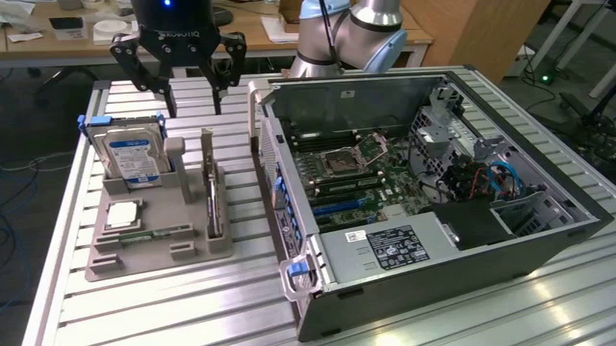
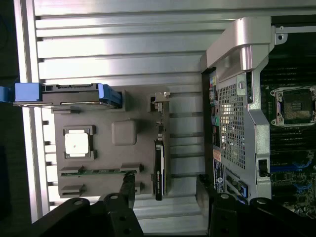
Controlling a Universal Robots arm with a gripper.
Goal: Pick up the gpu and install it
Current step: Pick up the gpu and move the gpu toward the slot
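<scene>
The gpu [image 1: 212,196] is a thin dark card standing on its edge in a slot of the grey holder tray [image 1: 144,261]. In the wrist view the gpu [image 2: 159,165] shows edge-on. My gripper [image 1: 195,108] hangs high, roughly straight above the card. Its black fingers are spread open and hold nothing. From the wrist, the gripper [image 2: 165,192] has one finger on either side of the card's line, well above it. The open computer case [image 1: 433,180] lies beside the tray at the exterior view's right, motherboard exposed.
A silver hard drive [image 1: 135,158] with a blue-white label stands in the tray's far left corner. A square processor chip [image 1: 122,215] and a green memory stick [image 1: 154,234] lie in the tray. The slatted metal table [image 1: 192,310] extends around; desks stand behind.
</scene>
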